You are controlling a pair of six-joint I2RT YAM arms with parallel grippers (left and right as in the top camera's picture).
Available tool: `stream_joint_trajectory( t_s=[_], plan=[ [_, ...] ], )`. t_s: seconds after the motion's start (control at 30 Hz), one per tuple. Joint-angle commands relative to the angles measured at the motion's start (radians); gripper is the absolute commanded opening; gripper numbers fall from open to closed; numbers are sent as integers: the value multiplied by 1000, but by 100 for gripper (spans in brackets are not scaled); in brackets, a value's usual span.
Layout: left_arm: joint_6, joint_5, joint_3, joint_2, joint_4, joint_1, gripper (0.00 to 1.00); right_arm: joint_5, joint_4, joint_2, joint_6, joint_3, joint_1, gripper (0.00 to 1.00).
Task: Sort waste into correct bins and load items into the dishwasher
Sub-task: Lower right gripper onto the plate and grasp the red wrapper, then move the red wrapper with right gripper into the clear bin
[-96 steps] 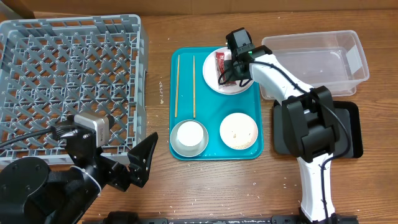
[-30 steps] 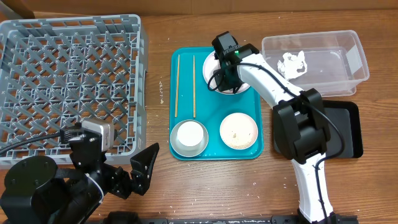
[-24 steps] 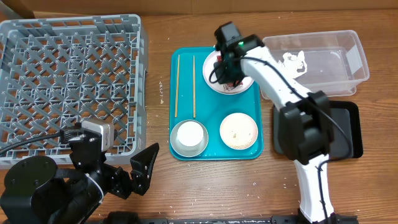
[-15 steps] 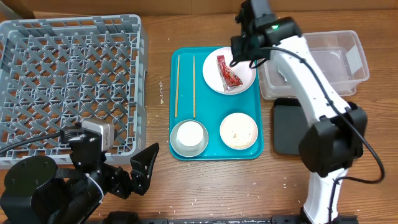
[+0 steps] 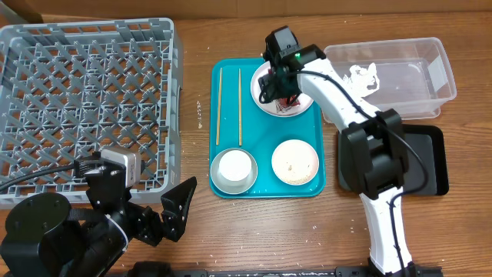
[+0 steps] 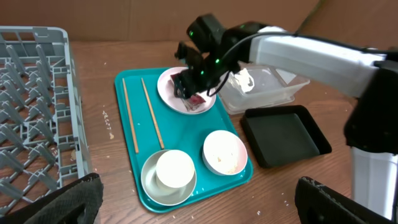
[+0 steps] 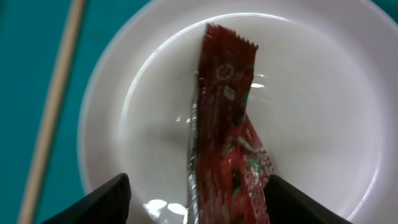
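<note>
A red wrapper (image 7: 227, 124) lies on a white plate (image 7: 323, 93) at the back right of the teal tray (image 5: 231, 188). My right gripper (image 7: 202, 205) hangs low over it, open, one finger on each side of the wrapper (image 5: 290, 101). In the overhead view that gripper (image 5: 278, 83) covers most of the plate (image 5: 265, 104). A crumpled tissue (image 5: 361, 77) lies in the clear tub (image 5: 407, 85). Two chopsticks (image 5: 218, 106) lie on the tray's left. My left gripper (image 6: 205, 208) is open and empty, high above the table's front, beside the grey dish rack (image 5: 84, 100).
On the teal tray's front stand a bowl with rice (image 5: 295, 161) and a white cup in a bowl (image 5: 233, 169). A black tray (image 5: 430, 161) lies in front of the clear tub, half hidden by my right arm. Loose rice grains dot the wood.
The right arm swung back toward the tub and has returned over the plate, and its jaws have spread open. The tissue has gone from plate to tub. The left arm stays put.
</note>
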Motion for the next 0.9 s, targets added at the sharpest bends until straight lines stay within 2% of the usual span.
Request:
stream_joint_trajectory(
  t_s=[0.0,0.03,0.07,0.1,0.27,0.4,0.67,0.87],
  plan=[
    [19,-3,-2,-2,3,5,100,39,25,16,-10,0,-8,72],
    [19,-3,-2,-2,3,5,100,29,27,19,-10,0,-8,71],
    [19,-3,-2,-2,3,5,100,15,29,26,-10,0,-8,64],
    [19,-3,-2,-2,3,5,100,8,28,33,-10,0,-8,49],
    [19,-3,-2,-2,3,5,100,5,4,38,-7,-21,-6,4],
    [19,-3,-2,-2,3,5,100,-23,-53,30,-7,13,-11,4],
    [19,-3,-2,-2,3,5,100,-251,-170,-97,-6,167,-88,4],
    [19,-3,-2,-2,3,5,100,-206,-252,-170,38,172,-190,4]
  ],
)
